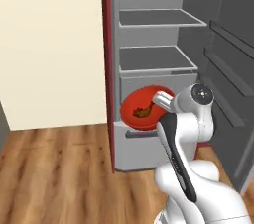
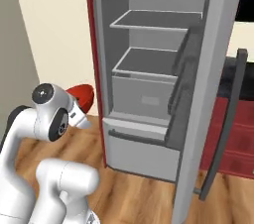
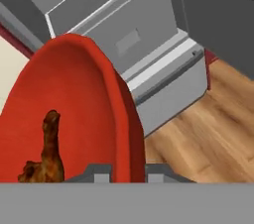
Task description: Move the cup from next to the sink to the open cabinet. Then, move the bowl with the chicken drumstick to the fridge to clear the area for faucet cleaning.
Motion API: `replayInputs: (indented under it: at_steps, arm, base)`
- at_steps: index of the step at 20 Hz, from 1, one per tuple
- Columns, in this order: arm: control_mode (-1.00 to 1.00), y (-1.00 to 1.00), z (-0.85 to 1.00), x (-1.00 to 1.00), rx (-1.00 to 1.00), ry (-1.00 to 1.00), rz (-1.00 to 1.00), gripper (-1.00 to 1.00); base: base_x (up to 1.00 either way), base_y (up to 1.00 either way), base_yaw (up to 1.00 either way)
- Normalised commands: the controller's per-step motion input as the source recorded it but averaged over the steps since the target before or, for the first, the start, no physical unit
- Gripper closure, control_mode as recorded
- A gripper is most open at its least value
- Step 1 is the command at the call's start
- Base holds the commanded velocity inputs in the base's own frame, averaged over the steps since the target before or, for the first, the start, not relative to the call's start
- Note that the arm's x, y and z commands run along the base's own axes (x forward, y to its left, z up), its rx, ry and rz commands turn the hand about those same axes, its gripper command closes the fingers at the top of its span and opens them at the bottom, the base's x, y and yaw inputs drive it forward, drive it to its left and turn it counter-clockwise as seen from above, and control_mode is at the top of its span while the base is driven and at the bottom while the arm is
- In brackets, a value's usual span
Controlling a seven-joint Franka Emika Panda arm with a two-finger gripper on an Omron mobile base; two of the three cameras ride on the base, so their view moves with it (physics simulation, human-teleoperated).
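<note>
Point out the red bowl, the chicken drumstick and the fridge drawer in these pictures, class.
Red bowl (image 1: 130, 108): left base view, on its inner wall left of the meat.
Chicken drumstick (image 3: 51, 144): hand view, on its middle.
Fridge drawer (image 2: 142, 95): right base view, on its grey front panel.

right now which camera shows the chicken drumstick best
The hand view: the chicken drumstick lies close up inside the red bowl, held by its rim in the gripper. The left base view shows it small and brown in the bowl, in front of the open fridge. In the right base view the bowl's wall hides it.
</note>
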Motion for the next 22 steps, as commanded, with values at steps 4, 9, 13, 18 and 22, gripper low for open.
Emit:
replayInputs:
  at_steps: [4,9,13,18,22]
  arm:
    - [1.00,0.00,0.00,0.00,0.00,0.00,0.00,1.00]
    - [1.00,0.00,0.00,0.00,0.00,0.00,0.00,1.00]
    - [1.00,0.00,0.00,0.00,0.00,0.00,0.00,1.00]
    - [-1.00,-0.10,0.16,0.06,0.05,0.03,-0.08,1.00]
    - [-1.00,-0.34,0.81,0.07,0.17,0.02,-0.19,1.00]
  base:
    - [1.00,0.48,-0.43]
    - [1.00,0.04,-0.20]
    - [0.96,0.00,-0.12]
    - [0.24,-0.04,-0.09]
    - [0.00,0.00,0.00]
